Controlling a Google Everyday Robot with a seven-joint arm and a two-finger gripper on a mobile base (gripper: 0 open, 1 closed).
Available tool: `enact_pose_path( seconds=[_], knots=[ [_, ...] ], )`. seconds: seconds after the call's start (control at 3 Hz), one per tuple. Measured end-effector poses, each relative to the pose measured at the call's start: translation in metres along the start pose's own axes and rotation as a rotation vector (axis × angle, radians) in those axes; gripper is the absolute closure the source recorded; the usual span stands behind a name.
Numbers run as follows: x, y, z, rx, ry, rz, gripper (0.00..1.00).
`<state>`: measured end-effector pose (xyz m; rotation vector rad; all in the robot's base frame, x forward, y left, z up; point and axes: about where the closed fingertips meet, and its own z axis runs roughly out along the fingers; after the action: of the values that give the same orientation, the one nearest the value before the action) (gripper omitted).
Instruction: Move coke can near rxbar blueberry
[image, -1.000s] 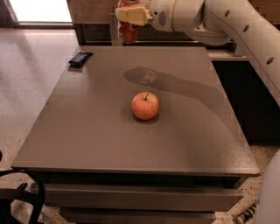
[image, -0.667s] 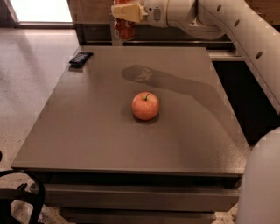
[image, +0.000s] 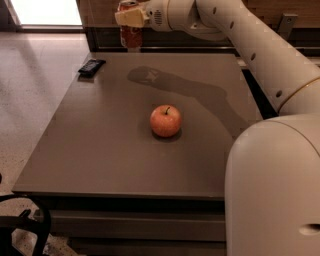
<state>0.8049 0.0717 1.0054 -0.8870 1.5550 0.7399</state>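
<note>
Coke can (image: 131, 36): off the table (image: 100, 150), up in the air over the far edge, upright, silver top just showing above the finger. The gripper (image: 131, 19) is pinching it near the upper half, one cream finger across the front of the can, the other hidden behind. A high side grip like this keeps the can vertical and leaves its base free, so you can set it down flat. Rxbar blueberry (image: 91, 66): lying flat at the far left corner of the table, a dark wrapper close to the left edge, to the left of the can and nearer the camera. The two are near but not yet beside each other, and the can has to come down as well as across. The carry looks well along, with lowering and release left to do. The arm (image: 250, 40) reaches in from the right, across the far side, and throws a shadow (image: 150, 77) on the tabletop between the bar and the apple (image: 165, 120). The apple sits mid-table, well apart from both and out of your path. Watch the corner: the bar lies near the edge, so land the can on its inboard side, not on the wrapper.
</note>
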Motion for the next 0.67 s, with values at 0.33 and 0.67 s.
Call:
enact_pose_path(
  seconds=[0.33,0.67],
  knots=[
    [0.026,0.01,0.041,-0.026,0.005,0.047,1.0],
    [0.048,0.022,0.074,-0.054,0.021,0.059,1.0]
  ],
)
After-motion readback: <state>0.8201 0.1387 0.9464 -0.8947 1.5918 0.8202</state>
